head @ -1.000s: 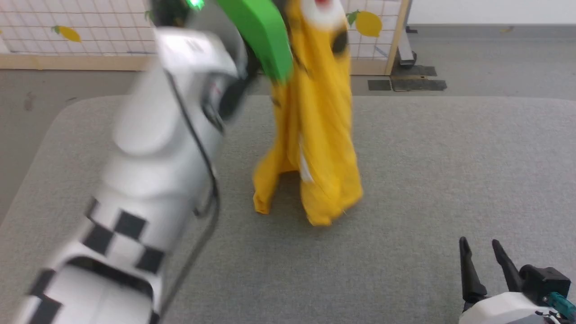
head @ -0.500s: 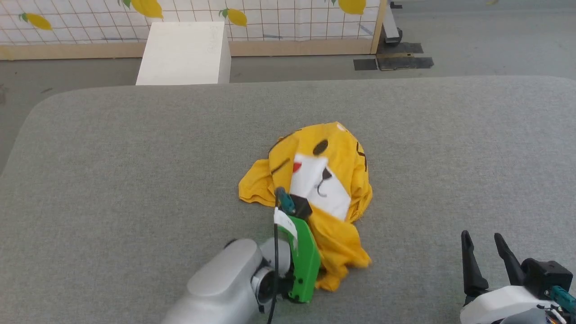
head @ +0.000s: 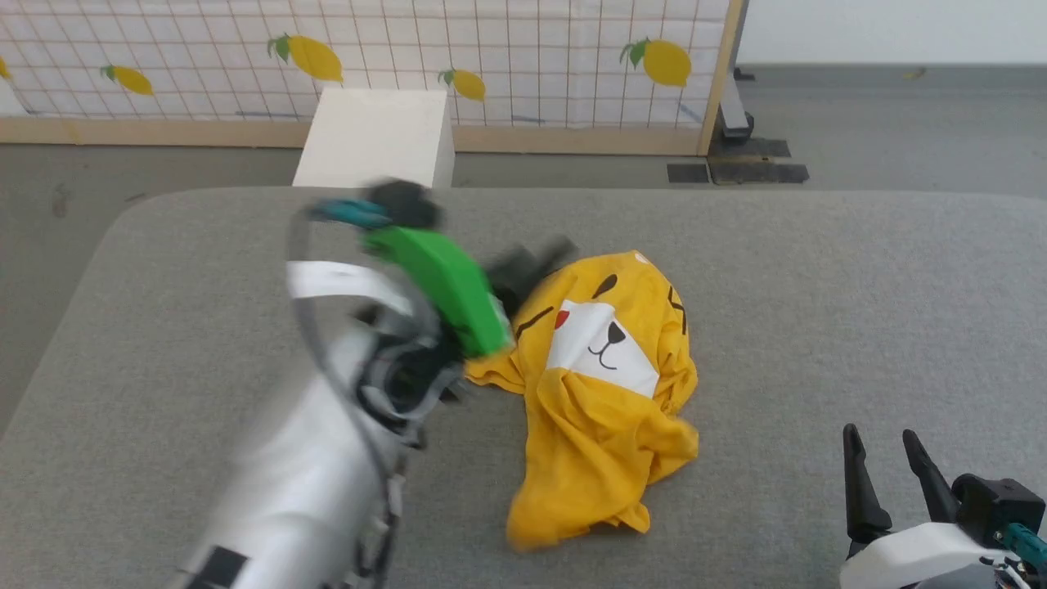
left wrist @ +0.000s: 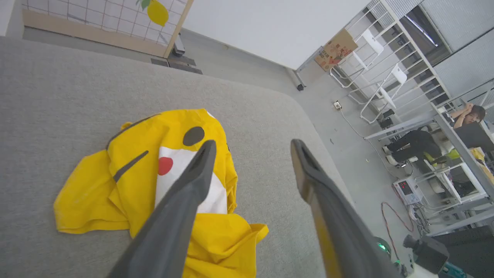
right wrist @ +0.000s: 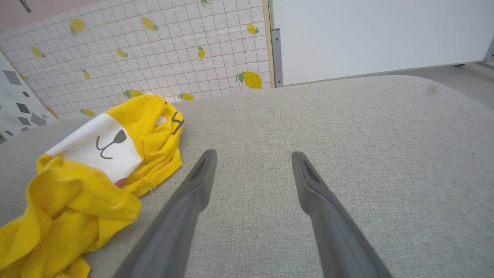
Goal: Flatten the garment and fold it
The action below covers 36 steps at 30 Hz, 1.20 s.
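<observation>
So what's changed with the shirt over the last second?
A second ago the left gripper held the garment hanging above the table. It then lowered it and let go; its fingers are now apart, empty and clear of the cloth. The garment lies crumpled on the table, face print up. The right gripper stayed open at the near right, touching nothing.

Grey table (head: 818,270), lemon-print grid wall (head: 532,57), white box (head: 372,135), grey floor (head: 900,123)
</observation>
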Motion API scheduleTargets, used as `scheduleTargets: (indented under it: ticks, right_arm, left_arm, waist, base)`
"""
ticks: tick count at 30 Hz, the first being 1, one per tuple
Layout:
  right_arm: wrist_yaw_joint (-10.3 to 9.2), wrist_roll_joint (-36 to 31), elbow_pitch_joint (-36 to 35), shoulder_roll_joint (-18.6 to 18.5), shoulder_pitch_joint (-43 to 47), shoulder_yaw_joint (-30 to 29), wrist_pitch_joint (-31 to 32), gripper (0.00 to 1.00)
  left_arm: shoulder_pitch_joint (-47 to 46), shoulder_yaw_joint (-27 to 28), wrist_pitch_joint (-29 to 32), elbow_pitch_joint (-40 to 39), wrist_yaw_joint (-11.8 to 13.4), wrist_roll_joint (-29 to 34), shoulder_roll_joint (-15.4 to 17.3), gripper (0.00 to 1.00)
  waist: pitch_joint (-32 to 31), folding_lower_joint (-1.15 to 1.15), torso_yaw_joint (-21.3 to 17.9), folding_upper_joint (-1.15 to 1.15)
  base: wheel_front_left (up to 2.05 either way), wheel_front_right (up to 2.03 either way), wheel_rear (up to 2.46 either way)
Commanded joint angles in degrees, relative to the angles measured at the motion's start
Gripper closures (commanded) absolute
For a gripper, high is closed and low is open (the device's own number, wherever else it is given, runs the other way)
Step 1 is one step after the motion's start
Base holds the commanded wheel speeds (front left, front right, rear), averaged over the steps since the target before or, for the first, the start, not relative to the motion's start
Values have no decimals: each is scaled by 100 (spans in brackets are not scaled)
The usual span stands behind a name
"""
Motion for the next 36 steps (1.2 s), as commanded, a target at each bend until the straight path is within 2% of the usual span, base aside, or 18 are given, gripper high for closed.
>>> scheduleTargets:
  ticks: [1, 4, 9, 11, 13, 18, 23, 26, 31, 36]
  right_arm:
    - [-9, 15, -32, 0, -44, 26, 13, 0]
    - [-9, -18, -89, 0, -133, 82, 75, 0]
    - [-9, -15, -171, 0, -372, 167, 374, 0]
    - [-9, -18, -174, 0, -516, 209, 605, 0]
    - [-9, -98, -197, 0, -703, 261, 885, 0]
    - [-9, -381, -68, 0, -1347, 438, 2026, 0]
    - [-9, -798, 338, 0, -2063, 740, 3329, 0]
    - [-9, -1159, 704, -18, -2427, 887, 4142, 0]
    - [-9, -1531, 1156, -27, -2769, 992, 4638, 0]
    - [-9, -1623, 1560, -18, -2889, 1106, 4642, 0]
  left_arm:
    - [7, 214, -367, -157, 71, 56, 237, 0]
    - [266, 572, -1310, -580, 99, 445, 643, 0]
    - [1137, 859, -3012, -1012, 489, 1534, 1242, 0]
    - [1473, 825, -3496, -1175, 659, 2072, 1404, 0]
    - [1802, 852, -3650, -1360, 849, 2496, 1439, 0]
    - [2480, 1226, -3697, -1892, 1050, 3070, 1147, 0]
    - [2836, 1564, -3699, -2156, 995, 3428, 752, 0]
    - [2897, 1731, -3700, -2228, 867, 3623, 509, 0]
    - [2840, 1956, -3700, -2270, 643, 3887, 223, 0]
    - [2783, 2168, -3700, -2219, 421, 4118, -2, 0]
  waist:
    - [-126, 0, 90, 0]
    - [-176, 0, 108, 0]
    - [-182, 0, 177, 0]
    - [-159, 0, 216, 0]
    - [-97, 0, 273, 0]
    - [150, 0, 408, 0]
    - [446, 0, 559, 0]
    - [651, 0, 712, 0]
    - [920, 0, 921, 0]
    - [1083, 0, 1037, 0]
  base:
    - [0, 0, 0]
    - [0, 0, 0]
    - [0, 0, 0]
    - [0, 0, 0]
    - [0, 0, 0]
    - [0, 0, 0]
    - [0, 0, 0]
    - [0, 0, 0]
    - [0, 0, 0]
    - [0, 0, 0]
